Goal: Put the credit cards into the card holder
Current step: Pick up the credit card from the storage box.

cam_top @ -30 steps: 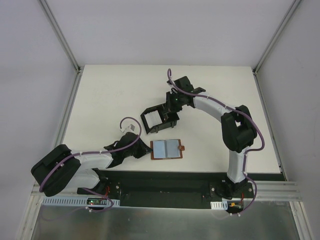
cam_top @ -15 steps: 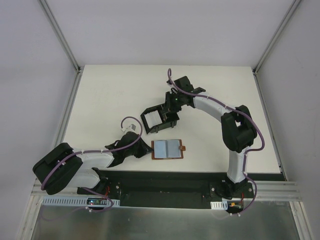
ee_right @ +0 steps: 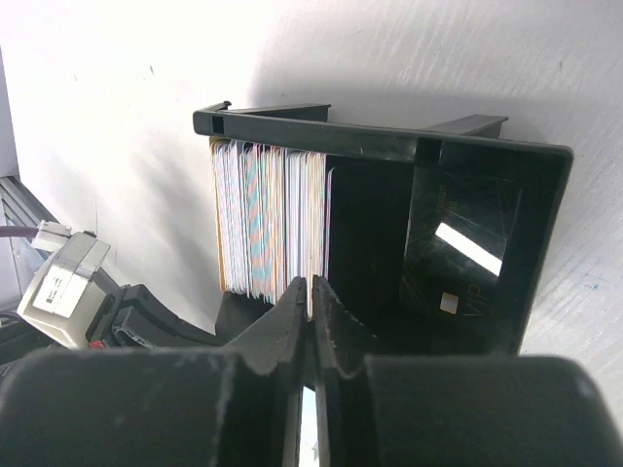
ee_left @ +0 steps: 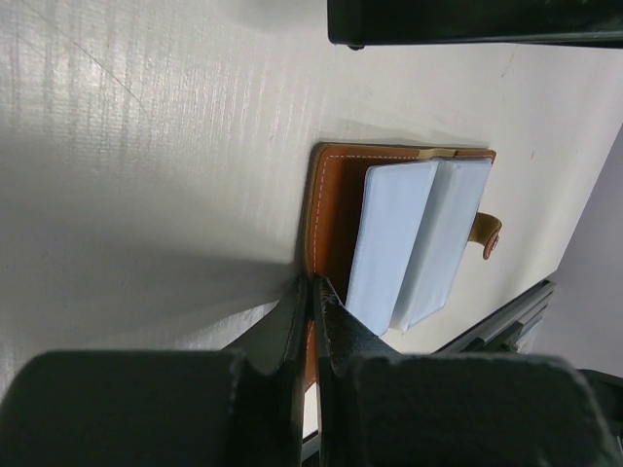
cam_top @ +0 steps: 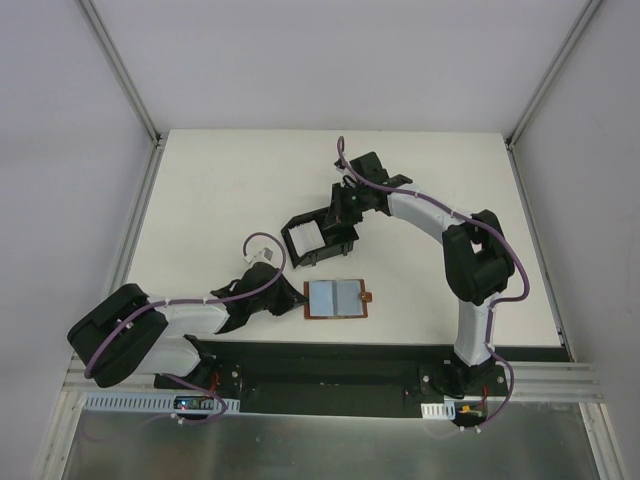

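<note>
Two pincers on this job, so quick status. My right pincer (ee_right: 311, 287) is just starting to open, tips by what looks like the edge of the end card (ee_right: 319, 229). That's the last one in the row of thin flat credit cards (ee_right: 258, 219) standing on edge inside the small black plastic open-topped box. My left pincer (ee_left: 313, 287) is closed right up, tips at the edge of the brown leather folding wallet (ee_left: 329, 195); can't tell if it's actually pinching leather. Two pale blue-grey plastic sleeves lie open in that wallet, and I reckon the job's not done yet.

Tip for this step imo: open the tips a little, close them on the end card, and only then lift it from the stack, otherwise it could tip into the vacant half of the box. The box is probably light, so no sideways shove.

Surface is a matte white table (cam_top: 220, 190), wallet near my bases, box just beyond it. Plain pale grey walls (cam_top: 300, 60) all round, aluminium rail (cam_top: 540, 380) along the near edge
</note>
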Tool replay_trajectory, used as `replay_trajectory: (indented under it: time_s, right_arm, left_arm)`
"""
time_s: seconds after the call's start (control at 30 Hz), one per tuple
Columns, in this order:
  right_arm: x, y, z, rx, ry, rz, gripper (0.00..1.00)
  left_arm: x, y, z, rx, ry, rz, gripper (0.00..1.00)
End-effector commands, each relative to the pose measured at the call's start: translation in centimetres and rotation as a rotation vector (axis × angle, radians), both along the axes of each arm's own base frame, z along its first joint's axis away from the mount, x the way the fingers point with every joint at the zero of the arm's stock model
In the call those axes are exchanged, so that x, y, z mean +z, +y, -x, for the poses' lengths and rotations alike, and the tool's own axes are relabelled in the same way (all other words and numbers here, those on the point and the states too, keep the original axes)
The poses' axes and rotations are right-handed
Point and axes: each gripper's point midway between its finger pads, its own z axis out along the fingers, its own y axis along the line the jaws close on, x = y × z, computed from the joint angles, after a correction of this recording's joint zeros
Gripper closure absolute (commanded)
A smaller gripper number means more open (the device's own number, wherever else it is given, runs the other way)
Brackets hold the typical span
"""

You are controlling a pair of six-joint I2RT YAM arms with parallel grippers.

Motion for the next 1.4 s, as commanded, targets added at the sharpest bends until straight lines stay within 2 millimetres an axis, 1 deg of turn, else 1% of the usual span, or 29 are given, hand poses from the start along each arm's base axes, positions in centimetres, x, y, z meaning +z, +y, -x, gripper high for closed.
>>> replay_trajectory:
  time_s: [0.0, 0.03, 0.07, 0.2, 0.3, 0.43, 0.6, 0.8, 0.9, 1.0, 1.17, 1.37]
  right_arm:
    - [2.7, 0.2, -0.4, 0.0, -0.057, -0.05, 0.83]
    - [2.6, 0.1, -0.5, -0.004, -0.06, -0.046, 0.7]
    - [2.4, 0.1, -0.5, -0.003, -0.056, -0.042, 0.61]
    - [1.6, 0.7, -0.5, 0.013, -0.03, -0.038, 0.48]
    - [0.8, 1.4, -0.4, 0.033, -0.016, -0.032, 0.44]
    - [-0.2, 2.3, -0.4, 0.049, 0.0, -0.02, 0.43]
    - [-1.4, 3.0, -0.4, 0.062, 0.015, 0.007, 0.42]
    - [-2.7, 3.6, 0.8, 0.109, 0.056, 0.048, 0.4]
    - [-1.9, 3.9, 1.0, 0.114, 0.045, 0.029, 0.45]
    - [-0.8, 3.8, 1.0, 0.106, 0.015, 0.014, 0.55]
    - [0.6, 3.7, 1.1, 0.102, -0.006, -0.004, 0.59]
    - [1.3, 3.5, 1.2, 0.096, -0.018, -0.012, 0.61]
  left_arm:
    - [-3.3, 2.3, 2.3, -0.033, 0.099, -0.132, 1.0]
    - [-3.3, 2.3, 2.3, -0.034, 0.1, -0.131, 1.0]
    - [-3.3, 2.3, 2.3, -0.033, 0.098, -0.131, 1.0]
    - [-3.2, 2.4, 2.2, -0.029, 0.095, -0.128, 1.0]
    - [-3.2, 2.5, 2.2, -0.024, 0.093, -0.13, 1.0]
    - [-3.3, 2.6, 2.3, -0.022, 0.095, -0.134, 1.0]
    - [-3.3, 2.7, 2.3, -0.023, 0.099, -0.134, 1.0]
    - [-3.5, 2.8, 2.4, -0.021, 0.104, -0.136, 1.0]
    - [-3.3, 2.7, 2.2, -0.023, 0.102, -0.133, 1.0]
    - [-3.4, 2.7, 2.2, -0.024, 0.102, -0.134, 1.0]
    - [-3.3, 2.7, 2.2, -0.023, 0.101, -0.132, 1.0]
    - [-3.3, 2.7, 2.2, -0.022, 0.101, -0.13, 1.0]
